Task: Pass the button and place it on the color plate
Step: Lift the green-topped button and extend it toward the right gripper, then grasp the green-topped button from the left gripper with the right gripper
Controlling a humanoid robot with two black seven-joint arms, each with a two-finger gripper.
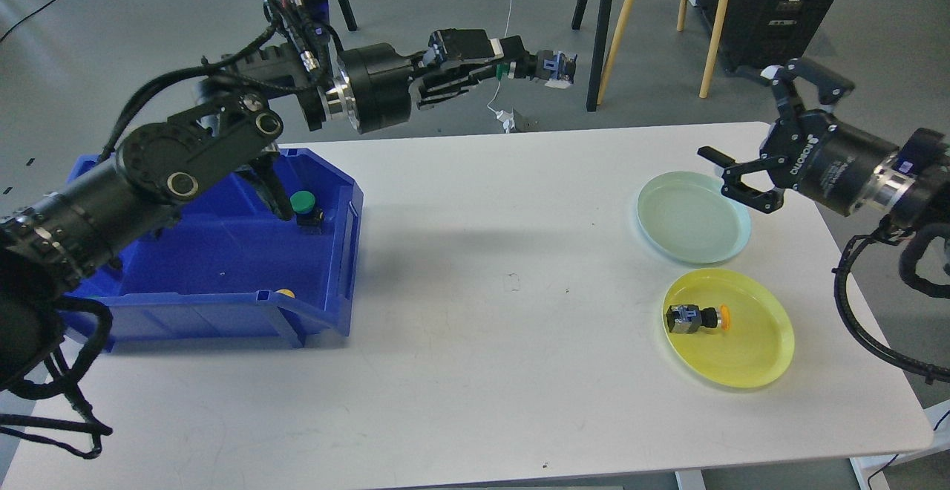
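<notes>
The left gripper (512,68) was raised above the far edge of the white table (475,282), toward twelve o'clock in the head view, its fingers pinching a green push button (545,68) whose grey body projected past the fingertips. The right gripper (742,178) hung at about three o'clock, over the far right rim of the pale green plate (686,223), with its jaws spread wide and nothing between them.

A yellow plate (742,356) lay just beside the pale green plate, at its six o'clock side. On it rested an orange-capped button (698,319), lying on its side left of the plate's centre.

At nine o'clock a blue bin (223,267) stood on the table. Inside it, near the far right corner, a second green-capped button (304,208) stood upright. A yellow object (285,294) showed at the bin's near wall; too little of it was visible to identify.
</notes>
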